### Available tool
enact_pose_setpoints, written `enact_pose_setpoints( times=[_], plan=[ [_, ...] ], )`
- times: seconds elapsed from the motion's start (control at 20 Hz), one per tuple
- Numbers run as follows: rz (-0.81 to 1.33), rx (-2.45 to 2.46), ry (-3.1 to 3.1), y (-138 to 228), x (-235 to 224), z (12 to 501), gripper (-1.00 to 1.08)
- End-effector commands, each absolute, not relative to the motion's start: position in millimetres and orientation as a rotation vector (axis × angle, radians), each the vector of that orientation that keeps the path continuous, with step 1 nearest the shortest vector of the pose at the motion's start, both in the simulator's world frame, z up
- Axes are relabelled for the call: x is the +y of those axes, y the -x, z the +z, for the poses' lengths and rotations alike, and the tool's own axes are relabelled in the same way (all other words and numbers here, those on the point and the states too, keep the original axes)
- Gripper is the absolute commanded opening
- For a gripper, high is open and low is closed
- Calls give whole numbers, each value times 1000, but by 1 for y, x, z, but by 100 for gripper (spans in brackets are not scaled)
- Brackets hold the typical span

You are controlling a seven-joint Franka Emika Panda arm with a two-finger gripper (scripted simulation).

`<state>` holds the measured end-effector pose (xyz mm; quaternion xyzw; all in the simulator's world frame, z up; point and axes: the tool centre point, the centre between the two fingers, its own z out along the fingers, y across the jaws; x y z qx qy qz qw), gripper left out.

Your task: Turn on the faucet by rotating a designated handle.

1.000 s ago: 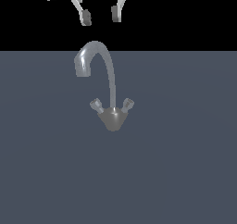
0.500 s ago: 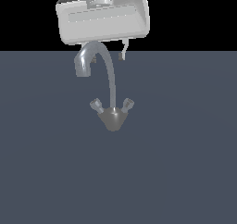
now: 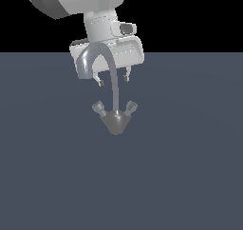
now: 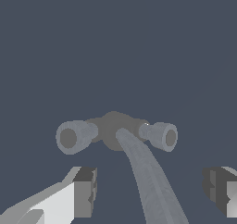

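The faucet [image 3: 114,115] is a small grey metallic tap with a cone base, a tall arched spout [image 3: 102,62] and two stubby knobs, one on the exterior view's left [image 3: 99,108] and one on its right [image 3: 131,107]. My gripper [image 3: 114,80] hangs open behind the spout, above the knobs, holding nothing. In the wrist view the base [image 4: 113,129] sits between the knobs [image 4: 71,136] [image 4: 163,136], the spout [image 4: 150,181] runs between my two fingers [image 4: 84,190], and the gripper [image 4: 150,188] straddles it without touching the knobs.
The faucet stands on a flat dark grey-blue surface [image 3: 190,177]. My white hand and arm [image 3: 102,29] fill the space above and behind the spout. Nothing else shows.
My arm has come down from the top of the exterior view towards the faucet. The fingers now sit lower, just behind the spout and above the knobs. The faucet has not moved.
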<state>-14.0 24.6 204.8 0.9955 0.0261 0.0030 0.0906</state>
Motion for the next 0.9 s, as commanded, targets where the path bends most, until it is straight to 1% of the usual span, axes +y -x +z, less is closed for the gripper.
enact_pose_setpoints(
  times=[0.0, 0.05, 0.1, 0.15, 0.2, 0.25, 0.3, 0.35, 0.4, 0.45, 0.5, 0.55, 0.6, 0.65, 0.7, 0.75, 0.8, 0.85],
  plan=[
    [58, 228, -2904, -17, 13, 195, 39],
    [51, 232, -2904, -18, 15, 173, 70],
    [57, 365, -2939, -15, 83, 161, 48],
    [59, 413, -2950, -14, 98, 160, 48],
    [-66, 433, -2895, 20, 48, 153, 67],
    [-133, 443, -2863, 17, 54, 124, 67],
    [-157, 479, -2844, 12, 21, 110, -29],
    [-118, 572, -2843, 8, 61, 99, 37],
    [-102, 438, -2877, 4, 0, 95, 42],
    [-63, 298, -2894, -20, 16, 105, 20],
    [-46, 236, -2900, -16, -6, 114, 20],
    [-21, 352, -2863, -11, 28, 109, -5],
    [14, 322, -2865, -25, -9, 119, 40],
    [-59, 421, -2828, -19, -7, 114, 16],
    [8, 356, -2809, -23, -30, 110, 52],
    [34, 468, -2787, -34, -40, 120, 32],
    [27, 542, -2797, -26, -13, 107, 51],
    [-6, 580, -2762, -8, -1, 93, -80]
  ],
)
